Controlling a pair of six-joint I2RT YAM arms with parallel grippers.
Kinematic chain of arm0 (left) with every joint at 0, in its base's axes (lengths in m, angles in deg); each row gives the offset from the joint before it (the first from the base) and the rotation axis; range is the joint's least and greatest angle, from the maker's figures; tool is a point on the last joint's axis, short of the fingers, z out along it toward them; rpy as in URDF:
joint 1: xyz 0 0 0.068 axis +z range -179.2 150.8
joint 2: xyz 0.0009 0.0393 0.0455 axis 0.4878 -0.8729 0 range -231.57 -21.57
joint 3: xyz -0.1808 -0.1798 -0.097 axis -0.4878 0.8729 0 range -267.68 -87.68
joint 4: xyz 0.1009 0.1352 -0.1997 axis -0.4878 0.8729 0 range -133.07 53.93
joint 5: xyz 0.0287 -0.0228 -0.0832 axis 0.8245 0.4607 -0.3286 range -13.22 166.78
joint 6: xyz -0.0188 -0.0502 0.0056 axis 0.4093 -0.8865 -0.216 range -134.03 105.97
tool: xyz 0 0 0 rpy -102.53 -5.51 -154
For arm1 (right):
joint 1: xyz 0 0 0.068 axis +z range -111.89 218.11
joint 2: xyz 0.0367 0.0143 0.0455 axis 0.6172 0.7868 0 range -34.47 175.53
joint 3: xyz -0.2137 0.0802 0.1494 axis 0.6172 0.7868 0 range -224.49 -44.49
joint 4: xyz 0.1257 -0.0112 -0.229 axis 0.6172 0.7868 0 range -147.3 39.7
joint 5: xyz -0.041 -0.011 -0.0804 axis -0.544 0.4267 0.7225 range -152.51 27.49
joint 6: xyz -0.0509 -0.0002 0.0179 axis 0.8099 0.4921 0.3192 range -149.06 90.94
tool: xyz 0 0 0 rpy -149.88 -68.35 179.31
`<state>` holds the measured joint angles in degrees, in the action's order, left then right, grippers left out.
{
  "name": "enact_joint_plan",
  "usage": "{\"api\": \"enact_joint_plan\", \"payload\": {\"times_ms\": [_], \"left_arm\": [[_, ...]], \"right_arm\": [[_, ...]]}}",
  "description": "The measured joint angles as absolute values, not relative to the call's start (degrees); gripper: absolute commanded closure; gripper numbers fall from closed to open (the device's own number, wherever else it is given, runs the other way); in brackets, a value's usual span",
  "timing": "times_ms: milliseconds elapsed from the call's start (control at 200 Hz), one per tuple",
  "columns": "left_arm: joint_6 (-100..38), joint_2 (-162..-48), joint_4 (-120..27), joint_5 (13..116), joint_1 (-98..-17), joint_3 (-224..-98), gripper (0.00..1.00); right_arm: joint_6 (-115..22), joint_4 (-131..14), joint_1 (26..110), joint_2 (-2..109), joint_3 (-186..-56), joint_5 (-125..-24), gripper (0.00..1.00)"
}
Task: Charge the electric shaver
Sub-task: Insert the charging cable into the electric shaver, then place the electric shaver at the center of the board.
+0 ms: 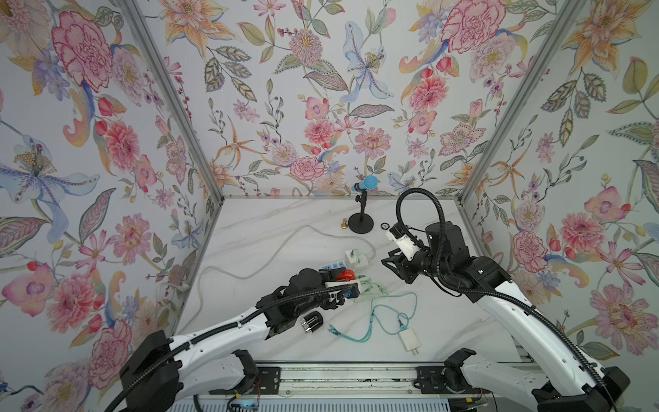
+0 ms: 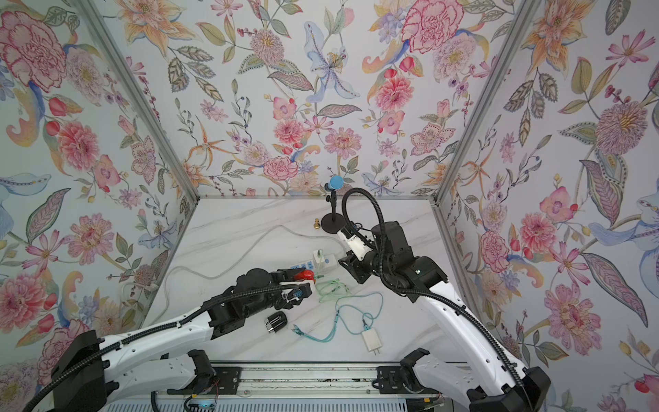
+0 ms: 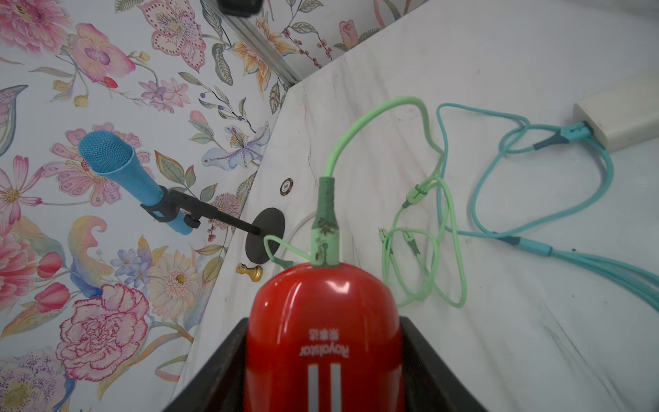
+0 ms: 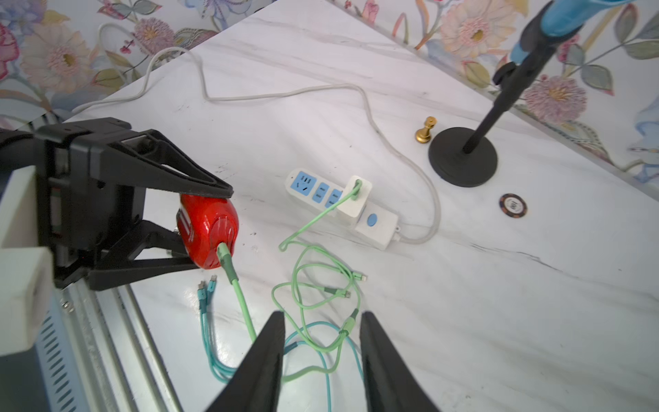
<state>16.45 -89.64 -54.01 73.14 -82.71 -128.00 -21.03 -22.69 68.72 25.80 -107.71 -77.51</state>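
Starting on the left, a black cylindrical piece point(image 1: 313, 321) is lying loose on the marble tabletop point(image 1: 285, 228) beside the left arm; what it is, I cannot tell. Next along, the left gripper point(image 4: 210, 228) is clamping the red electric shaver point(image 3: 322, 321) across its flanks and holding it low over the table in front of the power strip point(image 4: 378, 228).

A green plug point(image 3: 324, 228) is sitting in the shaver's end. Its green cable point(image 4: 242, 303) is running in slack loops up to the white adapter point(image 4: 354, 198), which is seated in that strip, so the charging link looks made.

That shell is looking glossy and hard, probably light but slippery, so a squeeze across mid-body is the safer hold. The cable is limp, and only the plug's stiff boot is offering a firm pinch. A tug on the cord could unseat it.

Moving right, a teal cable point(image 1: 392, 314) and its unplugged white charger point(image 1: 409, 339) are lying near the front edge. The right gripper point(image 4: 322, 315) is hovering over the cable tangle with its jaws parted and nothing between them.
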Motion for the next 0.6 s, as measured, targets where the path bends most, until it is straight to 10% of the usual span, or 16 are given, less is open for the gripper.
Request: {"api": "enact_joint_plan", "payload": {"times_ms": [340,601], "left_arm": [[6.7,-128.55,-48.52,73.9,-82.74,-174.55,1.0],[3.93,-142.67,-42.12,72.09,-82.74,-186.47,1.0]], "right_arm": [[-27.28,-31.61,58.84,22.98,-102.44,-69.62,0.6],[-30.69,-32.42,51.24,17.28,-101.24,-64.07,0.57]]}}
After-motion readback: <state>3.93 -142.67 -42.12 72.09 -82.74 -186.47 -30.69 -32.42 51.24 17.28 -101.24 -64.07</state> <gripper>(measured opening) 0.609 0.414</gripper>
